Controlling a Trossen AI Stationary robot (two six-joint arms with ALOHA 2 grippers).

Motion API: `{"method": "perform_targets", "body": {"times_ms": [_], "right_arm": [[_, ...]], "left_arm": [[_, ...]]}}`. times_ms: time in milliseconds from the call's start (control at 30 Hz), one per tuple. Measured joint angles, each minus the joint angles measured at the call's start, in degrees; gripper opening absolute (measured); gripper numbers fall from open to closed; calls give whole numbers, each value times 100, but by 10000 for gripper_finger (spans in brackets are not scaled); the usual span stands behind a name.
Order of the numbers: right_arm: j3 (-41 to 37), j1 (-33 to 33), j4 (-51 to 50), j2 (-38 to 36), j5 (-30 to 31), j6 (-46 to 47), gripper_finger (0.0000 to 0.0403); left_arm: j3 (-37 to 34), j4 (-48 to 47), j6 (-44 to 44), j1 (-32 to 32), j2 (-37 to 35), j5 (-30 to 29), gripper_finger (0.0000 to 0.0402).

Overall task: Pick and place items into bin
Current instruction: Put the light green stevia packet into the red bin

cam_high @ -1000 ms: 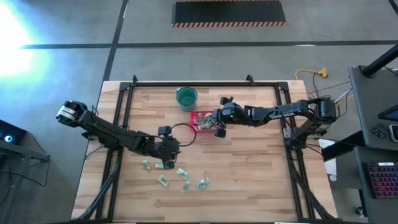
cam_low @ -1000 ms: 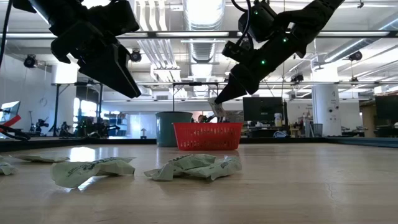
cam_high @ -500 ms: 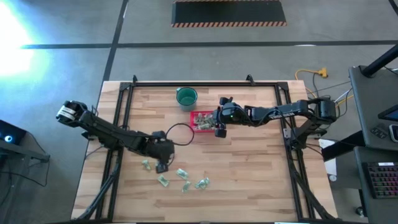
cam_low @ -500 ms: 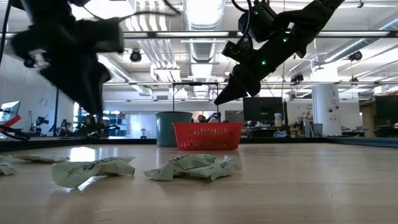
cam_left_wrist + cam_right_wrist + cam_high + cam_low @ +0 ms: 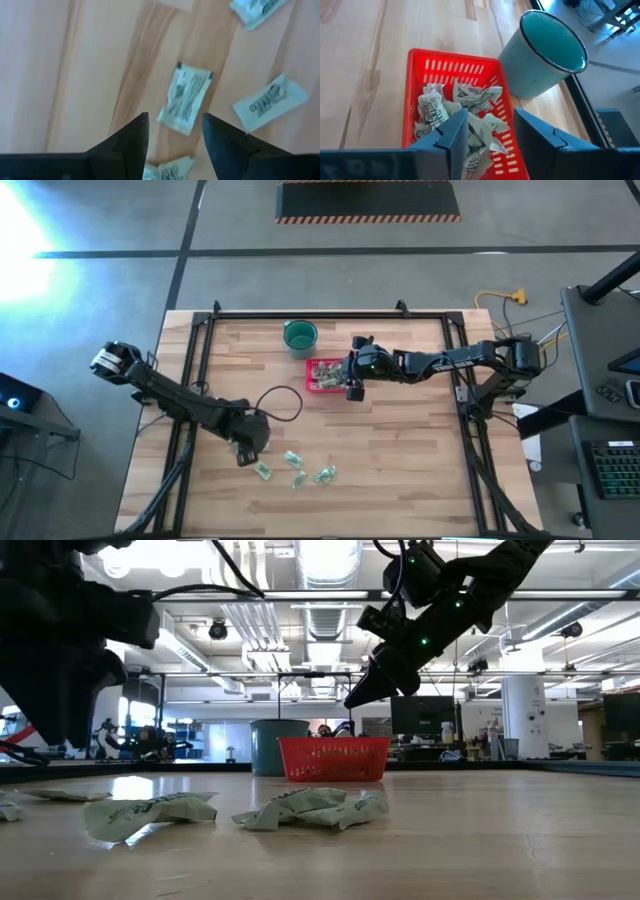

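Several pale green-and-white wrapped items [image 5: 292,458] lie flat on the wooden table near its front, and more fill the red basket [image 5: 322,375]. My left gripper [image 5: 245,452] hangs open above the loose ones. In the left wrist view one packet [image 5: 186,97] lies on the wood just ahead of the gap between my left gripper's [image 5: 175,132] fingers, untouched. My right gripper [image 5: 351,388] is open over the basket's right side, and the right wrist view looks past my right gripper [image 5: 490,127] down on the crumpled items [image 5: 460,107] inside the basket [image 5: 415,90].
A round dark green cup [image 5: 300,334] stands behind the basket, close to its far corner [image 5: 547,50]. A black cable loop [image 5: 282,402] sticks out from my left arm's wrist above the table. Black frame rails [image 5: 200,360] run along the table's sides. Bare wood lies at the front right.
My right gripper has let go of the item it held over the basket, and the item no longer shows at its fingertips. My left gripper has moved toward the table's left and near edges and turned, and now hangs over the loose items.
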Motion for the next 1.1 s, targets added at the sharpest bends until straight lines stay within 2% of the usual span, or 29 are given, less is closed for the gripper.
{"method": "perform_targets", "body": {"times_ms": [167,500,767,900,1100], "right_arm": [[0,0,31,0,0,-14,140],[0,0,31,0,1,-15,135],[0,0,47,-2,2,-16,127],[0,0,47,-2,2,-14,129],[0,0,53,-9,2,-17,130]], "left_arm": [[-15,131,262,-21,208,-136,167],[-7,281,608,-61,1026,280,167],[22,295,613,-61,1192,341,160],[15,307,610,-66,1149,336,124],[59,264,651,-63,1141,324,24]]}}
